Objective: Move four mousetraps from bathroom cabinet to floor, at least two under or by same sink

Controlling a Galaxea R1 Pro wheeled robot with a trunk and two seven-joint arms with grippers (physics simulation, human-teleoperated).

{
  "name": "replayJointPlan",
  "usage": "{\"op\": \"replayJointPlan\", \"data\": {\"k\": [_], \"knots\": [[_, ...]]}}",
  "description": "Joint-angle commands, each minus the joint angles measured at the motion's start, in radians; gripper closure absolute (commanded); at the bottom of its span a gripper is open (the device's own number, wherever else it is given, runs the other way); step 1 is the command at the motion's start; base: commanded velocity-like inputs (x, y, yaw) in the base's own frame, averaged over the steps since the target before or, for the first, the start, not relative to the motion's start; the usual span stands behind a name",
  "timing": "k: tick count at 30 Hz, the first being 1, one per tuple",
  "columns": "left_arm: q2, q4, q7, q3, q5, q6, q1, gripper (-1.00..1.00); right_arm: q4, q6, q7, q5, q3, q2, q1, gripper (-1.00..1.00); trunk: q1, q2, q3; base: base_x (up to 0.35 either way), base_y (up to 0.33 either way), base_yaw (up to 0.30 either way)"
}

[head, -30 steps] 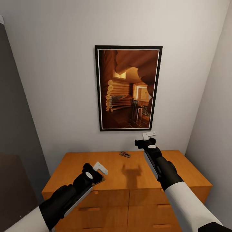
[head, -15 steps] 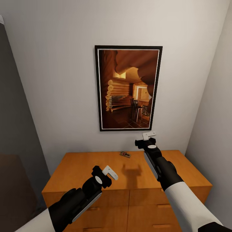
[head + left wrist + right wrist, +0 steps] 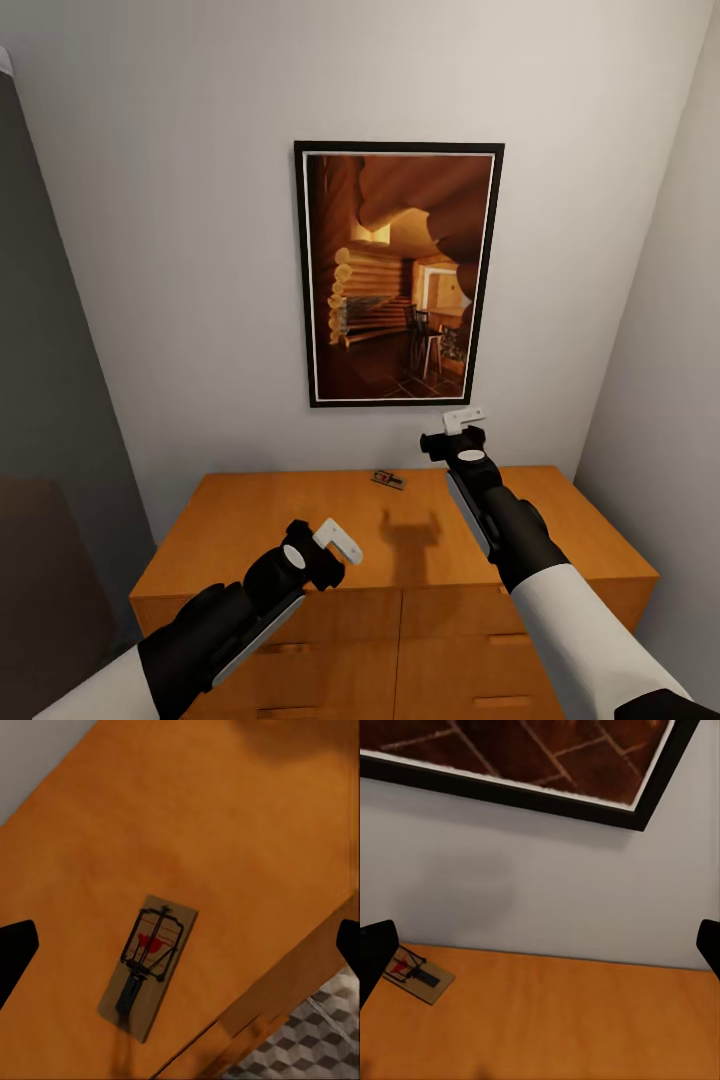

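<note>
The orange-brown cabinet [image 3: 250,520] stands against the wall in front of me. One mousetrap [image 3: 388,480] lies near the back of its top, and it appears again in the right wrist view as the mousetrap [image 3: 418,976]. Another mousetrap [image 3: 148,964] lies near the front edge, right below my open left gripper [image 3: 181,949]; from the head camera the left gripper [image 3: 335,548] covers it. My right gripper [image 3: 455,428] hovers open above the back of the top, to the right of the far trap. A strip of cube-patterned bathroom floor [image 3: 300,1050] shows past the front edge. The bathroom sink is out of view.
A framed picture [image 3: 398,272] hangs on the wall above the cabinet. A side wall [image 3: 660,400] closes in on the right and a dark panel [image 3: 40,400] on the left. Drawer fronts with handles [image 3: 280,648] face me.
My left gripper has moved right and slightly toward the cabinet's front edge, over the near mousetrap. The right gripper has barely shifted.
</note>
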Motion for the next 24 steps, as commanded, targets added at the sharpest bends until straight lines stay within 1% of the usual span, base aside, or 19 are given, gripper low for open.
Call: {"op": "replayJointPlan", "data": {"k": [1, 4, 8, 13, 16, 18, 19, 20, 24], "knots": [[0.015, -0.002, -0.03, 0.003, 0.009, -0.012, -0.001, -1.0, -0.001, 0.005, -0.004, 0.003, 0.002, 0.0, 0.0, -1.0, 0.0, -0.001, -0.001, 0.0, 0.0, 0.0], [0.035, -0.001, -0.076, 0.017, 0.006, -0.043, -0.001, -1.0, -0.001, 0.003, -0.004, 0.004, 0.002, 0.0, 0.0, -1.0, 0.0, -0.001, -0.001, 0.0, 0.0, 0.0], [0.059, -0.001, -0.116, 0.045, 0.006, -0.084, -0.001, -1.0, -0.001, 0.003, -0.003, 0.003, 0.002, 0.0, 0.0, -1.0, 0.0, -0.001, -0.001, 0.0, 0.0, 0.0], [0.071, -0.003, -0.139, 0.058, 0.007, -0.098, -0.001, -1.0, -0.001, 0.002, -0.002, 0.003, 0.002, 0.0, 0.0, -1.0, 0.0, -0.001, -0.001, 0.0, 0.0, 0.0], [0.089, -0.005, -0.179, 0.066, 0.006, -0.105, -0.001, -1.0, -0.001, 0.002, -0.001, 0.003, 0.001, 0.0, 0.0, -1.0, 0.0, -0.001, -0.001, 0.0, 0.0, 0.0], [0.106, -0.006, -0.207, 0.075, 0.005, -0.11, -0.001, -1.0, -0.001, 0.002, -0.001, 0.003, 0.001, 0.0, 0.0, -1.0, 0.0, -0.001, -0.001, 0.0, 0.0, 0.0], [0.115, -0.006, -0.222, 0.083, 0.005, -0.112, -0.001, -1.0, -0.001, 0.002, -0.001, 0.003, 0.001, 0.0, 0.0, -1.0, 0.0, -0.001, -0.001, 0.0, 0.0, 0.0], [0.132, -0.008, -0.251, 0.102, 0.006, -0.117, -0.001, -1.0, -0.001, 0.002, -0.001, 0.002, 0.002, 0.0, 0.0, -1.0, 0.0, -0.001, -0.001, 0.0, 0.0, 0.0], [0.153, -0.012, -0.296, 0.144, 0.005, -0.135, -0.001, -1.0, -0.001, 0.002, -0.001, 0.001, 0.003, 0.001, 0.0, -1.0, 0.0, -0.001, -0.001, 0.0, 0.0, 0.0]]}}
